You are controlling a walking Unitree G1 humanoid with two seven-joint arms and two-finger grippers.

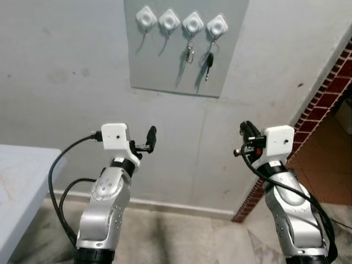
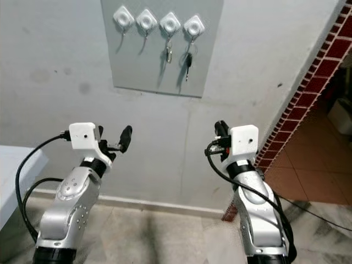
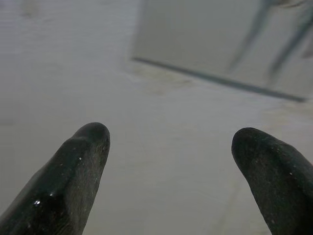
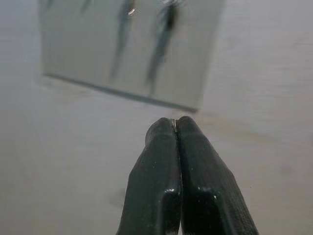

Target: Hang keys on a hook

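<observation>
Two sets of keys already hang on the grey panel (image 1: 181, 49): a silver key (image 1: 190, 53) under the third white hook (image 1: 193, 23), and a black-headed key (image 1: 209, 60) under the fourth hook (image 1: 217, 26). Well below the panel, the right pincer (image 4: 175, 128) is pressed shut with nothing visible between its tips, and the left pincer (image 3: 168, 147) gapes wide and empty. The hanging looks done; next, I'd judge, comes lowering both arms away.
</observation>
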